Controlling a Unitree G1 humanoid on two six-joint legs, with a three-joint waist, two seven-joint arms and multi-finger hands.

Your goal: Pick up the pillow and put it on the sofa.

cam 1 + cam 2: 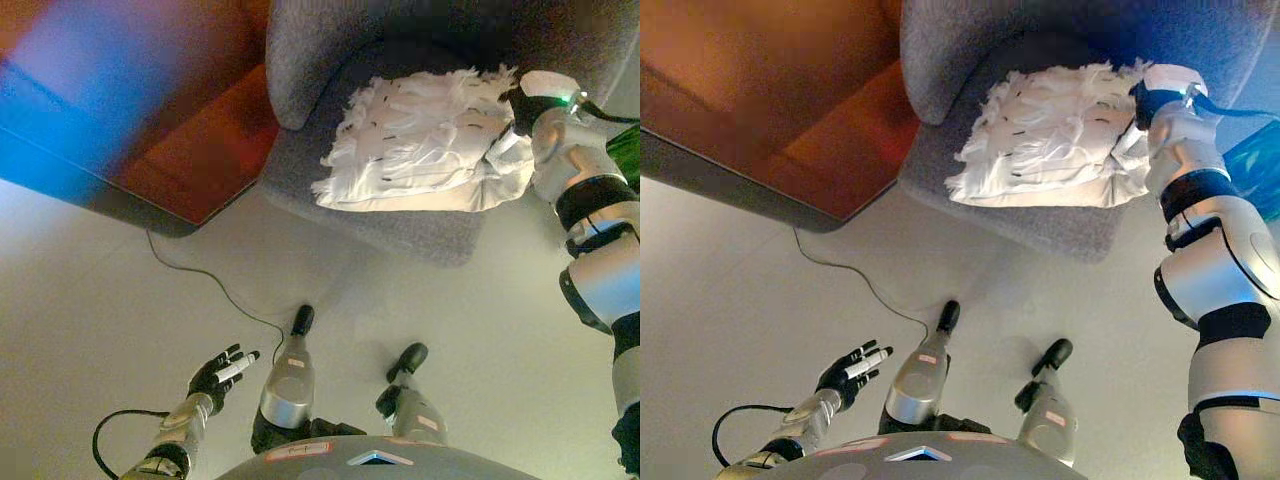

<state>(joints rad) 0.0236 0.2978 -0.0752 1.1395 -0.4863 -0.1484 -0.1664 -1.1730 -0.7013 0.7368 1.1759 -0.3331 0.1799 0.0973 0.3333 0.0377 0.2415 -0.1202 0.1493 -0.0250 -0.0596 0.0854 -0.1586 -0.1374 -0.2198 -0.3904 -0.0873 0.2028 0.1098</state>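
Note:
A white fluffy pillow (420, 135) lies on the seat of the grey sofa (300, 165), and its front edge lies a little back from the seat's front. My right arm reaches up from the right side. My right hand (518, 108) is at the pillow's right end, pressed into the fabric, with its fingers hidden in the pillow. The pillow's right end is bunched up against the wrist. My left hand (220, 372) is low at the lower left above the floor, far from the sofa, with its fingers straight and empty.
A reddish-brown wooden table (200, 150) with a dark edge stands to the left of the sofa, close to its rounded grey armrest (300, 60). Pale floor (420, 300) lies in front of the sofa.

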